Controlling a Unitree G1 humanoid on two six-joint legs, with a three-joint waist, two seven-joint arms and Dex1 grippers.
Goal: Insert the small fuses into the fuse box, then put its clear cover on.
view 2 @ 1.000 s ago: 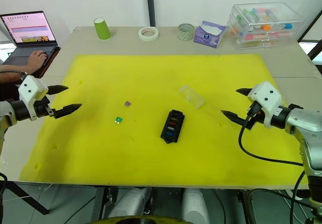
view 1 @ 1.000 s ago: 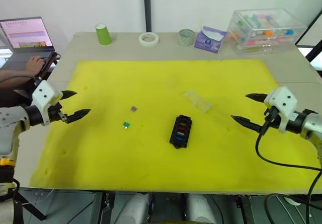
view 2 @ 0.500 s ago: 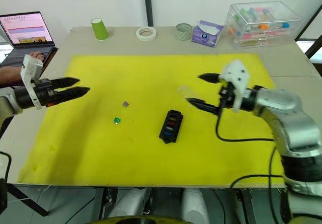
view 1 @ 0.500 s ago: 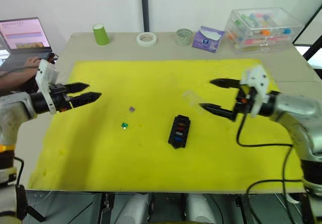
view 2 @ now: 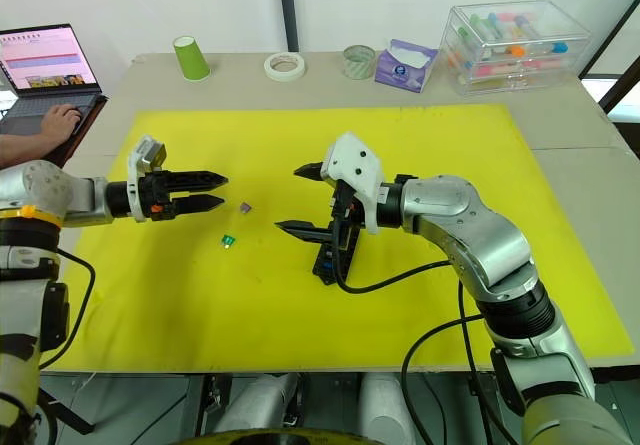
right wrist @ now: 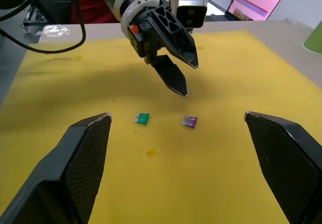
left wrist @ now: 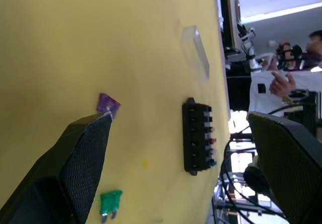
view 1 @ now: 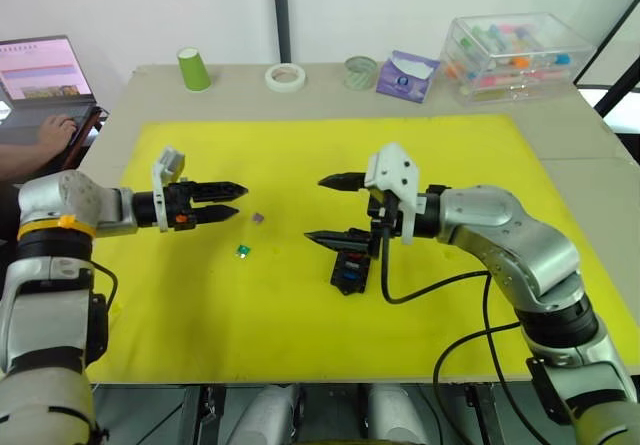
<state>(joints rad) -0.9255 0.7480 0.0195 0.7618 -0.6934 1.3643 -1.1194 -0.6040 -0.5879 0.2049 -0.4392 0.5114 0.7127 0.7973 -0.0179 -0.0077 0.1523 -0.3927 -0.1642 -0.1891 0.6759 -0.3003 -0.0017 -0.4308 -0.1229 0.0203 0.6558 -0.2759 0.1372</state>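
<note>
**A:** Two grippers over the yellow mat, both near the middle of the frame. The left gripper sits left of centre, its two black fingers wide apart, nothing between them.

**B:** And the right gripper?

**A:** Spread wide, one finger high and one low, holding nothing. Its lower finger hangs just above the fuse box, the black block a little below centre of the frame.

**B:** Loose fuses, how many?

**A:** Two on the mat. One purple fuse just off the left gripper's tips, and one green fuse slightly lower and to the left of it. They lie apart from each other, both left of the fuse box.

**B:** Anything in the box?

**A:** The left wrist view shows the fuse box with coloured fuses seated in its row of slots; I can't count them surely. In that same view lies one clear cover flat on the mat, apart from the box.

**B:** Along the top of the frame?

**A:** One green cup, one tape roll, one clear storage box at the upper right, and one laptop at the upper left with a person's hand on it.
</note>
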